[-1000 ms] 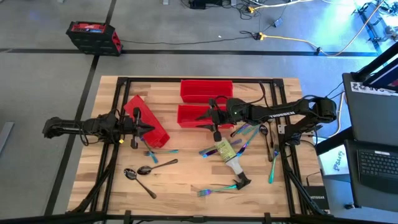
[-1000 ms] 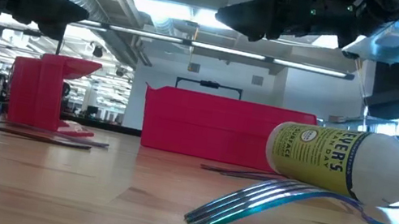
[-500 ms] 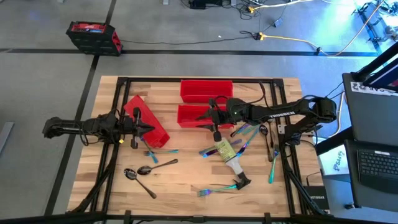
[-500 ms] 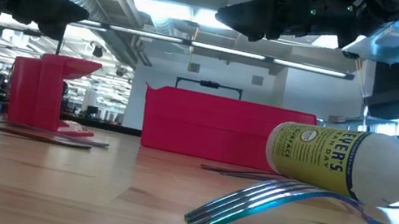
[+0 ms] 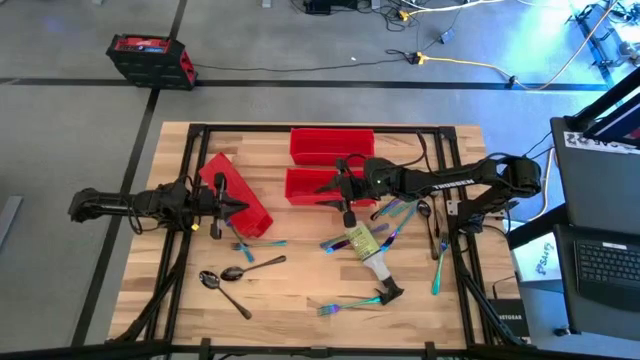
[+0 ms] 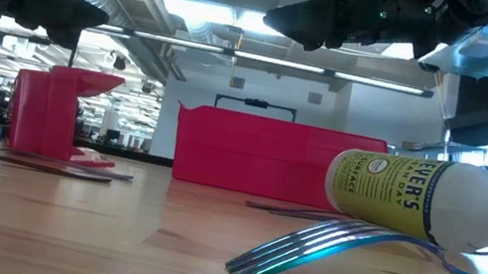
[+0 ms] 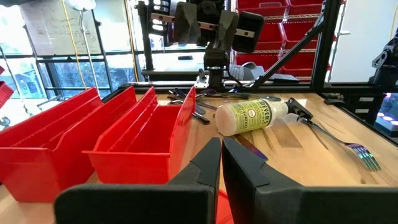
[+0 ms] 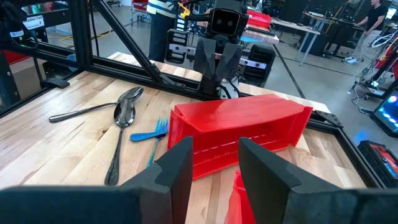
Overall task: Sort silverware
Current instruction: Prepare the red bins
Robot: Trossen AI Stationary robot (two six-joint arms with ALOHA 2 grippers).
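Silverware is lying scattered over the wooden table (image 5: pixel 300 290): two dark spoons (image 5: pixel 228 276) near the front left, a blue fork (image 5: pixel 258 243) just beside the tilted red bin (image 5: pixel 236 196), an iridescent fork (image 5: pixel 350 303) near the front edge, and further pieces (image 5: pixel 402 214) clustering around the spray bottle (image 5: pixel 368 250), which is lying on its side right of centre. One more piece (image 5: pixel 439 274) is resting by the right edge. Left gripper (image 5: pixel 222 206) is hovering beside the tilted red bin, its fingers (image 7: pixel 208 163) pressed nearly together and holding nothing. Right gripper (image 5: pixel 343 190) is hanging over the nearer of two parallel red bins (image 5: pixel 330 146) at the table's far middle, its fingers (image 8: pixel 180 163) standing apart with nothing between them. In the low view, the iridescent fork (image 6: pixel 326 245) is arching up from the table in front of the bottle (image 6: pixel 415 197).
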